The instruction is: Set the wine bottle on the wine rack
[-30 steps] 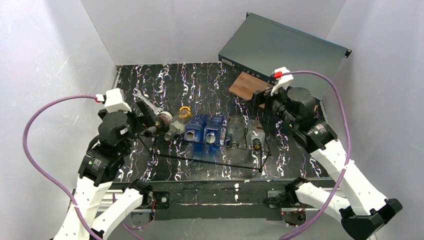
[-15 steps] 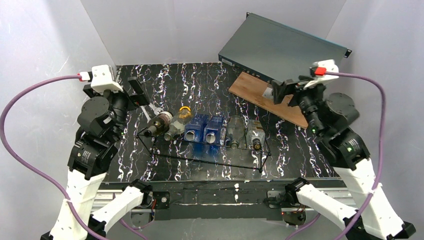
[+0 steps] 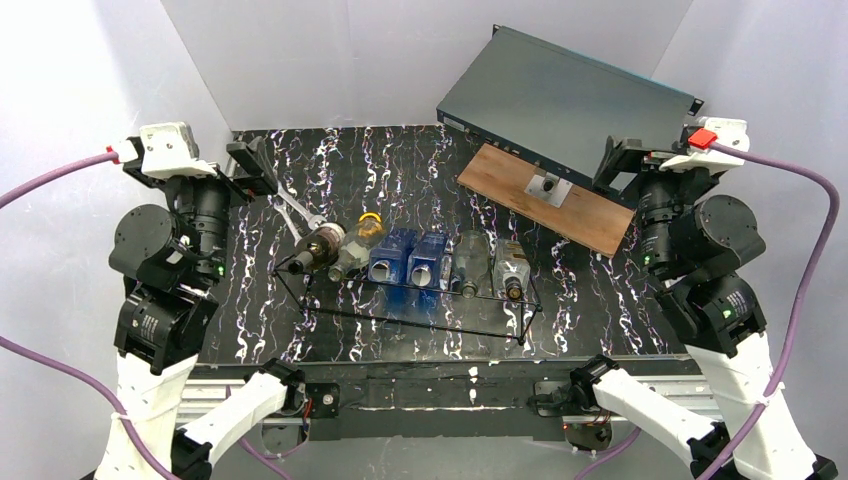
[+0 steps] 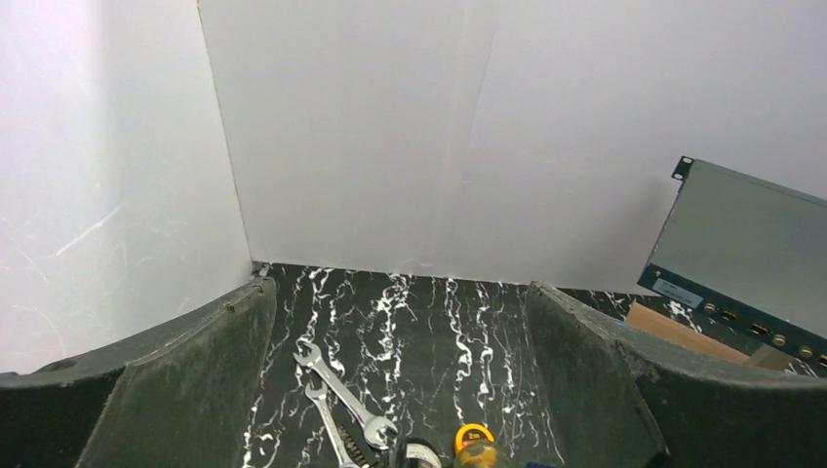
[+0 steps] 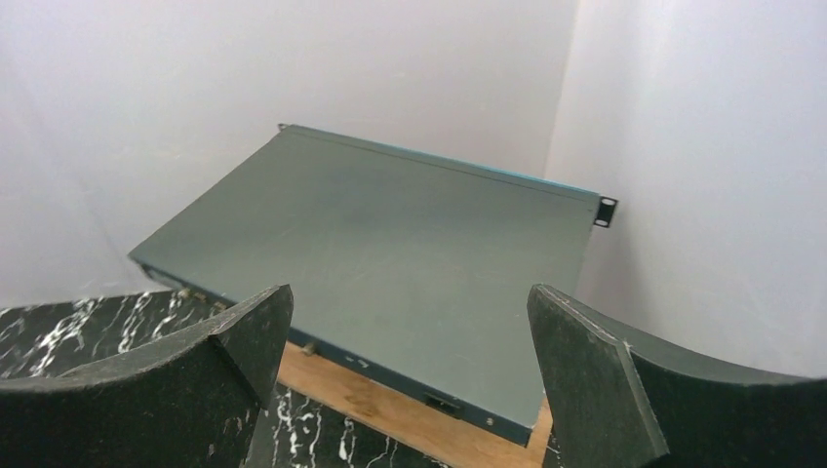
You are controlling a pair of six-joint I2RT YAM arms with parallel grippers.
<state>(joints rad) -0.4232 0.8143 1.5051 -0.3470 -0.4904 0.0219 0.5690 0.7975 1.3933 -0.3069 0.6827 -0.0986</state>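
The wine rack [image 3: 415,322] stands in the middle of the black marbled table [image 3: 400,160], its long side running left to right, with six bottles lying across it side by side. The wine bottle [image 3: 320,245], dark and brownish, lies at the rack's left end, slewed so that its neck points toward the near left corner, while its neighbours lie straighter. Next to it is a bottle with a yellow cap [image 3: 368,225], then two blue bottles [image 3: 410,258] touching each other, then two clear bottles [image 3: 490,265] at the right end. The left gripper [image 3: 252,165] hangs raised over the far left corner of the table, well apart from the rack; its wrist view shows the jaws spread wide with nothing between them [image 4: 400,288] — only the table, a pair of wrenches [image 4: 341,405] and the yellow cap [image 4: 473,450] at the lower edge. The wrenches [image 3: 295,208] lie just behind the wine bottle. The right gripper [image 3: 625,160] is raised at the far right, its jaws likewise wide and empty [image 5: 410,292], facing a flat dark grey-green equipment case [image 5: 390,253] that leans against the back wall above a wooden board [image 3: 560,205] — a small metal plate [image 3: 547,186] rests on that board
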